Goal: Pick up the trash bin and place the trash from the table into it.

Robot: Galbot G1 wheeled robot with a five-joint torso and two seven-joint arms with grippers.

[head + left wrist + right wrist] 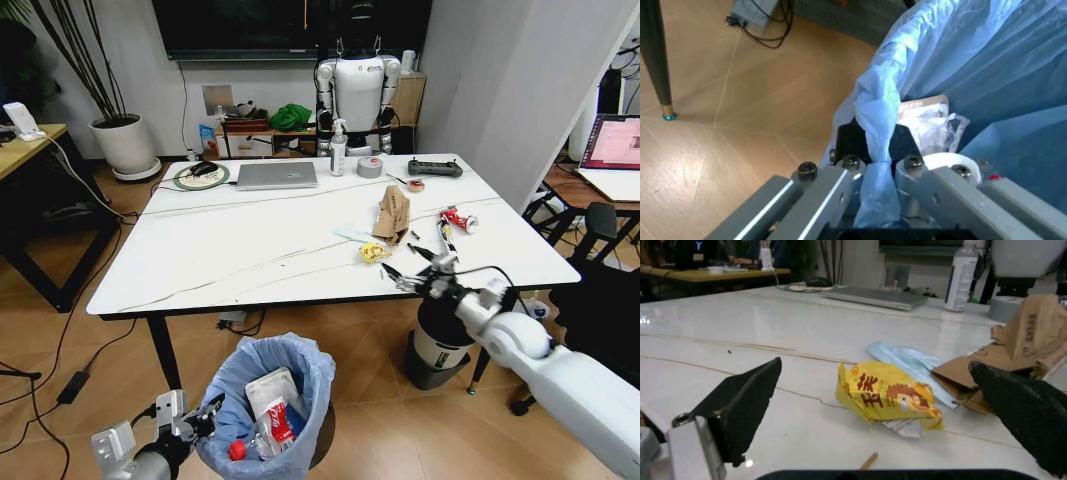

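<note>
The trash bin (265, 400), lined with a light-blue bag (987, 65), stands on the floor in front of the table (230, 260). My left gripper (205, 415) is shut on its bag rim (877, 150), and wrappers (927, 117) and red-white packs (275, 425) lie inside. Above the table's front right edge, my right gripper (412, 272) is open, its black fingers (740, 400) spread either side of a yellow snack scrap (883, 395) (373, 252). Torn brown cardboard (392, 213) (1013, 345), a light-blue flat piece (907, 360) and a crushed red can (460, 219) lie just beyond.
At the table's far side are a silver laptop (277, 175), a spray bottle (338, 148), a grey tape roll (370, 166) and a black controller (435, 168). A white cylinder with a black top (438, 345) stands under the right edge, next to a chair (600, 300).
</note>
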